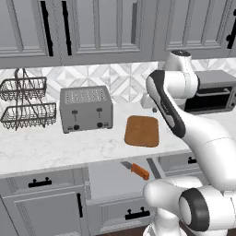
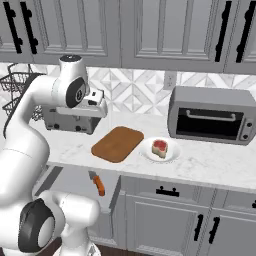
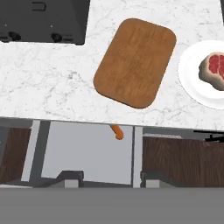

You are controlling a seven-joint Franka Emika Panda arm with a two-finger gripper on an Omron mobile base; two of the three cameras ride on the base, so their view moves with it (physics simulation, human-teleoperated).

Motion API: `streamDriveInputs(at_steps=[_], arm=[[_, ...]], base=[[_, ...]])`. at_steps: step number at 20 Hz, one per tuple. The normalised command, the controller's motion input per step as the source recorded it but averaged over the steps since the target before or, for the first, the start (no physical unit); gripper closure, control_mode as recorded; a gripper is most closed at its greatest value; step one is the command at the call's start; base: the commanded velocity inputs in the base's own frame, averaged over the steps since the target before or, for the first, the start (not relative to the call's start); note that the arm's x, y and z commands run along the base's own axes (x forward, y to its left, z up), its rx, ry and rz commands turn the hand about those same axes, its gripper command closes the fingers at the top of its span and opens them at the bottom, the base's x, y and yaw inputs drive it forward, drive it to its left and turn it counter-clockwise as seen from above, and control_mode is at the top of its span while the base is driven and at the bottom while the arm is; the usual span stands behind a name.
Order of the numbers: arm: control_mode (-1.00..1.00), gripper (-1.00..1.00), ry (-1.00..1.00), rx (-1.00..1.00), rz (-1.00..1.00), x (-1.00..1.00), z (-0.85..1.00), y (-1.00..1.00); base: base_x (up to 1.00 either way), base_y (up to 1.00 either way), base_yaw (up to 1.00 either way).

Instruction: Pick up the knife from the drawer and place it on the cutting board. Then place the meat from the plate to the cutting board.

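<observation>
While the drawer (image 1: 110,182) is standing pulled out below the surface (image 1: 46,147), I am seeing the knife (image 1: 136,169) lying inside it, near the right side. My hand (image 3: 111,178) is hovering high above, fingers spread wide, holding nothing. Meat (image 2: 159,148) is sitting on the plate (image 2: 171,155), just beside the cutting board (image 2: 117,143).

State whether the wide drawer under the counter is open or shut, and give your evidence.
Open. The drawer is pulled out past the counter edge, showing its flat grey inside with the knife lying in it.
</observation>
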Motion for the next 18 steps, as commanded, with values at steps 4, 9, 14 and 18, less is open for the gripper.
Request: streamDriveInputs(at_steps=[4,9,14,18], arm=[[1.00,-1.00,0.00,0.00,0.00,0.00,0.00,0.00],[1.00,-1.00,0.00,0.00,0.00,0.00,0.00,0.00],[1.00,-1.00,0.00,0.00,0.00,0.00,0.00,0.00],[1.00,-1.00,0.00,0.00,0.00,0.00,0.00,0.00]], base=[[0.00,-0.24,0.00],[-0.59,-0.99,0.16],[-0.30,-0.45,0.23],[0.45,-0.19,0.16]])
